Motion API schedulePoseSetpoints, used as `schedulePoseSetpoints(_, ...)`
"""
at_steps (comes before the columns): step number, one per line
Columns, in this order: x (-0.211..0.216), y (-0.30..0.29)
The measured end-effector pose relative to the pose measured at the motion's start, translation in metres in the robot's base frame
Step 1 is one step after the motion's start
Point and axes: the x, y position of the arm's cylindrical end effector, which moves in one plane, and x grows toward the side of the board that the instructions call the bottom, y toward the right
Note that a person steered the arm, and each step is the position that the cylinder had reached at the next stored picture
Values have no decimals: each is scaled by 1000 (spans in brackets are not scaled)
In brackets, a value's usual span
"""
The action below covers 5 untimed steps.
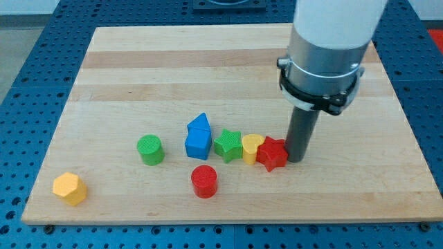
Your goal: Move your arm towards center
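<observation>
My tip [296,159] is the lower end of a dark rod under a wide silver and white arm body. It rests on the wooden board [138,76] right of centre, touching or nearly touching the right side of a red star block [273,153]. Left of the star, in a row, lie a yellow heart block [251,147], a green star block [227,145] and a blue cube with a blue triangle block [199,135] behind it. A green cylinder [150,149] stands further left. A red cylinder [204,181] sits below the row. A yellow hexagon block [70,188] lies near the bottom left corner.
The board lies on a blue perforated table [28,41] that shows around all its edges. The arm body hides part of the board's top right area.
</observation>
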Motion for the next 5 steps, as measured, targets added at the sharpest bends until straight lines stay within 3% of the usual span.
schedulePoseSetpoints(3, -7, -42)
schedulePoseSetpoints(4, -29, 6)
schedulePoseSetpoints(5, -67, 18)
